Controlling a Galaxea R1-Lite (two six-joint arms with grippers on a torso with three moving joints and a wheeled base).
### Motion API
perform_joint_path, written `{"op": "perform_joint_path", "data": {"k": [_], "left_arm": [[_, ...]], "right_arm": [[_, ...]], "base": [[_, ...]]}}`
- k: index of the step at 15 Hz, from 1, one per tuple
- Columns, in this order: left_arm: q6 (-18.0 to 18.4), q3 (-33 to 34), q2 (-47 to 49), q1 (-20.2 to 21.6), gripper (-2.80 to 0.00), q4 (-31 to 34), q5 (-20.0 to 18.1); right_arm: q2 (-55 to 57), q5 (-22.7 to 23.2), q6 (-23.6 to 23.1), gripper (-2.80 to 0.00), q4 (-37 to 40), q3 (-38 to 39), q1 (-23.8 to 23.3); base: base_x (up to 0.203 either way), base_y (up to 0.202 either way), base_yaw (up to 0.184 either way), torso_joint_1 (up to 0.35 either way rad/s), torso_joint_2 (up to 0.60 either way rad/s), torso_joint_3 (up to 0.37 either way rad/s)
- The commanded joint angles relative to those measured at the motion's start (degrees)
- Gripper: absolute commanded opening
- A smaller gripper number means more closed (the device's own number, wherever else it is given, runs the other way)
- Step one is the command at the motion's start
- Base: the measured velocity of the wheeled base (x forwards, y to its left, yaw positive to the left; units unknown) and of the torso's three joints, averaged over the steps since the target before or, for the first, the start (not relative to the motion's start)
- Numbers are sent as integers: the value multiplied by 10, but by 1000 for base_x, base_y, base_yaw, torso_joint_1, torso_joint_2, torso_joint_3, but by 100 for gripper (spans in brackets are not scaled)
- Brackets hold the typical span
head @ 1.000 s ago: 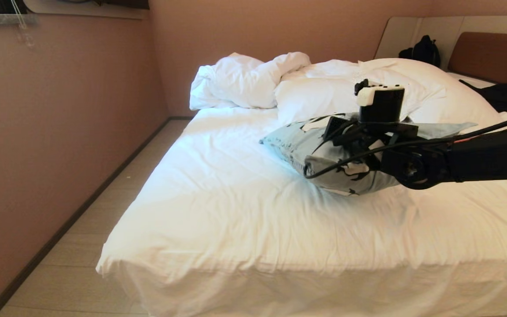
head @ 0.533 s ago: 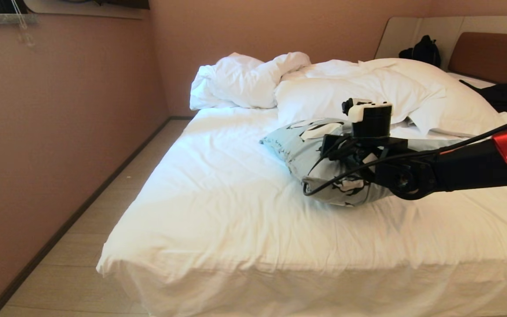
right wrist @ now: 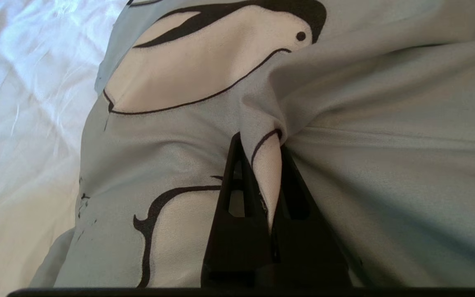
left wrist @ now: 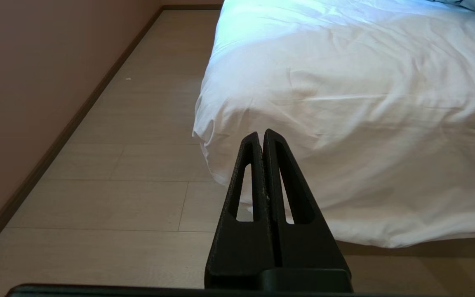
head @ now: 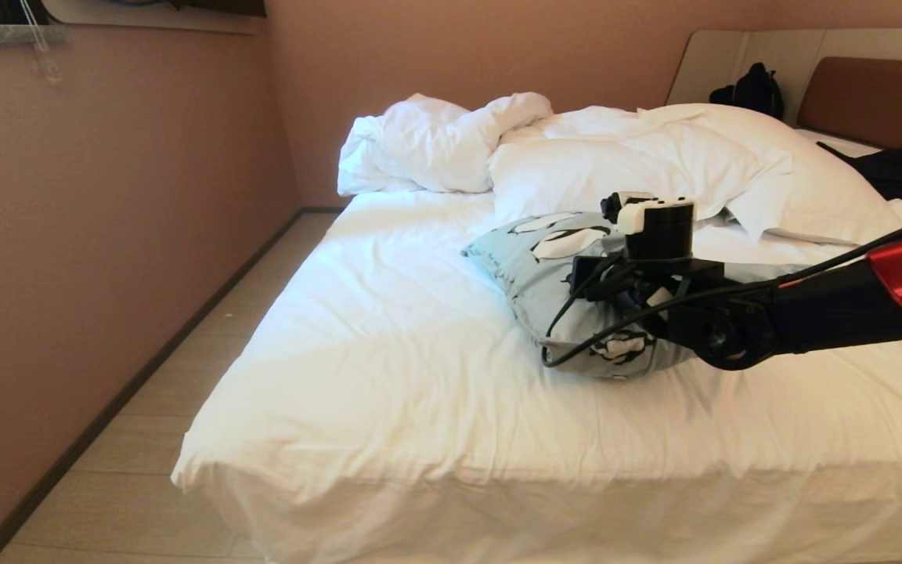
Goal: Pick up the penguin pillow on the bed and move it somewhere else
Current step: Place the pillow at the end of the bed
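Left gripper [left wrist: 262, 136] parked by bed [head: 388, 392] corner, fingers pressed together, empty. Since a second ago we see penguin pillow [head: 545, 258] sink, lower end now on sheet mid-bed; set-down looks near. Pale blue-grey, penguin prints, bunched. Right gripper [right wrist: 262, 152] clenched on pinched fold of cover.

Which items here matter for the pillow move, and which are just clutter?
In play:
- penguin pillow, a fold of it pinched in the right gripper
- bed, which the pillow lies on

Lying about:
- white pillows and bunched duvet at the far end
- black backpack by the headboard
- dark garment
- left gripper, shut, idle off the bed corner
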Motion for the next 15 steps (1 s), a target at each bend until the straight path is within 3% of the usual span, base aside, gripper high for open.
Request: {"op": "perform_joint_path", "data": {"k": [1,7,15], "left_arm": [[0,1,0,0,-280,0,0],[0,1,0,0,-280,0,0],[0,1,0,0,-280,0,0]], "right_arm": [[-3,23,-17,-280,-9,11,0],[-5,67,-33,-280,-7,34,0],[-7,74,-54,-280,-10,51,0]], "base": [[0,0,0,0,0,0],[0,0,0,0,0,0],[0,0,0,0,0,0]]}}
